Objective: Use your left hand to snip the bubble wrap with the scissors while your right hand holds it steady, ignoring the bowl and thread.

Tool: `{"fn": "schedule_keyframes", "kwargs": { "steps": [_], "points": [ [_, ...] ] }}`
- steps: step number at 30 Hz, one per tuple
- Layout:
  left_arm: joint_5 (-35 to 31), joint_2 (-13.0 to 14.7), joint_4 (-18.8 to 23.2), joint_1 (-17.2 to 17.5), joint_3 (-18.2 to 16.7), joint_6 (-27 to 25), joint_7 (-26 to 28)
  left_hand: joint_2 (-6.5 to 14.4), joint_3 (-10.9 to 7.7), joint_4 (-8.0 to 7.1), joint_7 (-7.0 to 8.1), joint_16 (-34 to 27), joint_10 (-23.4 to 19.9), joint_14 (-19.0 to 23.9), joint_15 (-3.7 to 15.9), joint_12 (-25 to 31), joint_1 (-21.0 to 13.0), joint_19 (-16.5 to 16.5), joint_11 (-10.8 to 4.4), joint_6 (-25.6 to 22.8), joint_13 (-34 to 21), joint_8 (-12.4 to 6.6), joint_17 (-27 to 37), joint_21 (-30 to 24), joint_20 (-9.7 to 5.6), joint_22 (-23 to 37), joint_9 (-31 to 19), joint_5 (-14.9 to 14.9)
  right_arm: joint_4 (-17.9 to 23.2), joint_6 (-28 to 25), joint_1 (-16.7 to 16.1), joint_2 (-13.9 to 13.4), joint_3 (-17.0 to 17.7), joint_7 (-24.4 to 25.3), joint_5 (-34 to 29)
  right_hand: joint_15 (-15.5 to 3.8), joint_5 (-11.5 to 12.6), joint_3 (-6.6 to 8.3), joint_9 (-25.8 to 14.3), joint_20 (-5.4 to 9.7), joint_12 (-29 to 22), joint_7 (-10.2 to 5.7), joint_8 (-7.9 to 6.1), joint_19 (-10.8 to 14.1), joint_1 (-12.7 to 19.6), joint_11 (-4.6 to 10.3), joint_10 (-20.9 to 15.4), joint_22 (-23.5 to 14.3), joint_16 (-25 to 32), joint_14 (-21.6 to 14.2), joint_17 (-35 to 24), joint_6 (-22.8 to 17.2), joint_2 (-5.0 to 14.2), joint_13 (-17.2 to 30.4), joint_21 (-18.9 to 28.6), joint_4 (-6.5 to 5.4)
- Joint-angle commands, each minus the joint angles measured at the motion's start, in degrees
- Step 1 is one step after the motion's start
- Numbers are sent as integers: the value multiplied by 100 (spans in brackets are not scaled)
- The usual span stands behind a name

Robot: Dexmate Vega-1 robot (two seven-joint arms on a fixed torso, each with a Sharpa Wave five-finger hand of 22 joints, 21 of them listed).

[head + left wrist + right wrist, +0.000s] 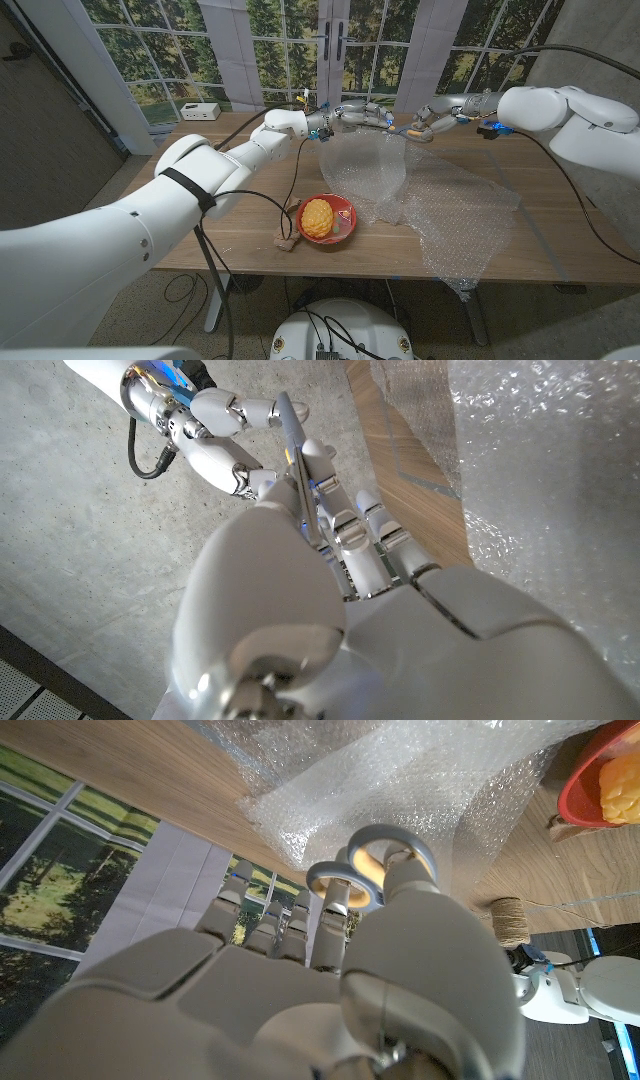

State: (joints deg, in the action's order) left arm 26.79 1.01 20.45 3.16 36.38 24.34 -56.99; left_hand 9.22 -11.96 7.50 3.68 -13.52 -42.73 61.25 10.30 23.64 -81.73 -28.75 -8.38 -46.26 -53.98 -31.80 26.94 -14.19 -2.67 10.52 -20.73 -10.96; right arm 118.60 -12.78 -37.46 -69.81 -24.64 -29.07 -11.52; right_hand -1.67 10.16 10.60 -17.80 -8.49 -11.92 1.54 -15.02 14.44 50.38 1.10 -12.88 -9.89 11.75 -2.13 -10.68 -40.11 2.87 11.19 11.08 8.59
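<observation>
Clear bubble wrap [440, 205] [540, 460] [400, 780] lies over the table's middle and right, with a raised fold at the far side under both hands. The scissors [392, 122] hang between the hands above that far edge. My right hand [432, 122] [300, 990] has its thumb and a finger in the grey and yellow loops [370, 870]. My left hand [350, 113] [330, 590] pinches the thin grey blade [296, 460]. In the left wrist view the right hand's fingers [215, 435] meet the blade's far end. Whether either hand also holds the wrap I cannot tell.
A red bowl [345, 205] [590, 780] with a yellow thing in it stands near the front edge. A thread spool [286, 240] [505, 920] lies just to its left. A small white box [200, 110] sits at the far left corner. Bare wood [230, 230] shows on the left.
</observation>
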Motion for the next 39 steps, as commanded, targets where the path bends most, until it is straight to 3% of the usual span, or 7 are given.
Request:
{"fn": "schedule_keyframes", "kwargs": {
  "steps": [1,15,22,26,31,39],
  "points": [
    [-9,-8,2,7,8,61,-38,10,34,6,-13,14,-49,18,362,-9,-49,-66,8,-15,-14,-15,14,-24,-375,28,-8,-30,-12,55,153,33,-85,-275,-190,-8,28,-39,8,1,8,-19,42,-9,0,-52,15,-14,-20,45,-18,59,-70,12,4,-15],
    [-10,-16,-2,14,7,30,14,10,38,6,-5,28,-51,15,362,-26,-51,-67,7,-23,-16,-17,16,-23,-374,29,-4,-31,-51,-17,371,132,-257,-636,-513,98,47,-49,64,-7,60,22,191,-52,26,-108,158,-14,-43,125,-18,288,-69,14,-6,-20],
    [-37,-22,-1,2,31,59,40,10,41,4,-11,34,-54,16,362,-36,-50,-66,3,-25,-15,-19,15,-21,-374,29,-5,-32,-130,103,552,243,-389,-875,-687,117,49,-55,91,0,8,46,165,-49,38,-162,27,-15,-26,94,-17,153,-67,14,-1,-24],
    [-30,-21,-1,10,27,65,28,7,43,5,-6,38,-50,13,362,-34,-50,-67,7,-26,-31,-18,15,-21,-374,29,-1,-32,-122,62,473,260,-317,-763,-677,118,49,-58,102,5,-7,56,160,-39,43,-172,-20,-15,-11,56,-17,113,-65,14,4,-27],
    [-20,-20,-1,22,19,63,26,8,45,5,-3,41,-54,13,362,-37,-52,-65,6,-25,-37,-18,18,-20,-374,30,-2,-33,-76,50,335,217,-189,-557,-632,26,50,-16,89,68,-68,-24,42,28,154,-120,-237,-15,37,-89,-14,-226,-5,13,29,0],
    [-11,-38,-5,24,8,47,67,8,47,4,3,44,-50,13,362,-44,-50,-65,5,-35,-43,-18,20,-19,-376,30,6,-34,41,-56,241,144,-115,-513,-605,-44,42,-7,59,88,-120,-3,-54,116,229,-121,-459,-15,74,-237,-12,-496,5,12,50,9]
  ]
}}
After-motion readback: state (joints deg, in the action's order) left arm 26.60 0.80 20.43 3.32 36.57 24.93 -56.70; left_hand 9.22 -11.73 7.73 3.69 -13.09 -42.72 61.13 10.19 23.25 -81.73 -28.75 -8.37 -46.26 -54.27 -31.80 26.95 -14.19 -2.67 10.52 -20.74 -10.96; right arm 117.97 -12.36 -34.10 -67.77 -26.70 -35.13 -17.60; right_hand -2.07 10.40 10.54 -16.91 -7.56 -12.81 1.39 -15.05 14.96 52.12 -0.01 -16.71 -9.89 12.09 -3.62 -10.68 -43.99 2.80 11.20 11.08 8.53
